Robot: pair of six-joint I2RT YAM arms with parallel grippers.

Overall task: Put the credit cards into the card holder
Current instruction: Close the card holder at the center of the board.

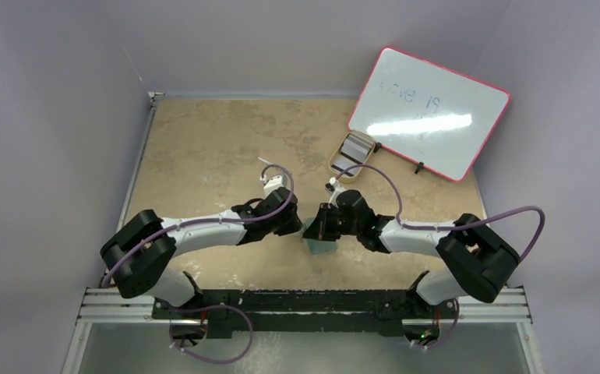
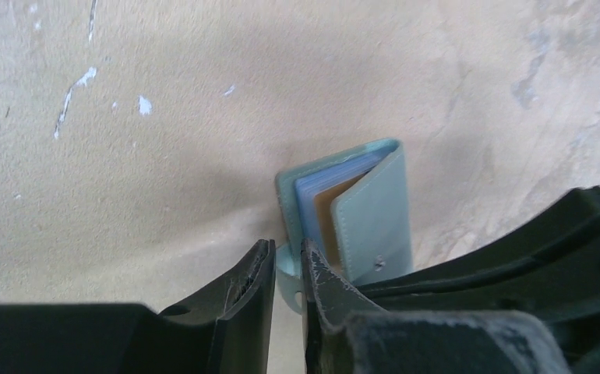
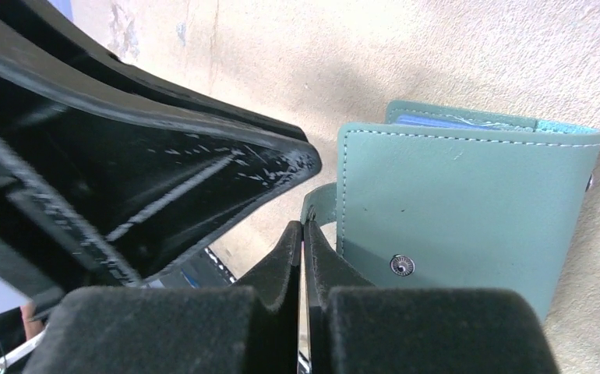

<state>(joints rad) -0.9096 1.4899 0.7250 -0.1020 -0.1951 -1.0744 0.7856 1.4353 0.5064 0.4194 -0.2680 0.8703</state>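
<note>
Plainly the card holder (image 2: 368, 218) is the business of the moment. It sits at the near middle of the desk (image 1: 203, 156), caught between the two claws, its teal covers parted just a little. A sliver of pale blue pocket shows inside.

Its closure strap (image 3: 318, 209) sticks out toward both arms. The right claw (image 3: 303, 230) is shut tight, its tips right at the end of that strap. From where I stand it looks like a pinch on the strap, though I can't swear to it. The left claw (image 2: 286, 249) comes in from the other side with its jaws a sliver apart and the strap in the gap. I cannot tell whether it has hold of anything.

I'd call this the opening step, getting the wallet spread so a pocket faces out. No card is in either claw. The credit cards (image 1: 354, 148) lie stacked in the beige tray (image 1: 336, 165), well apart from the holder and just beside the pink-edged whiteboard (image 1: 429, 113).

The next move, I reckon, wants one claw pinning a cover. The other draws the flap wide, lets go cleanly and then reaches back to the tray.
</note>
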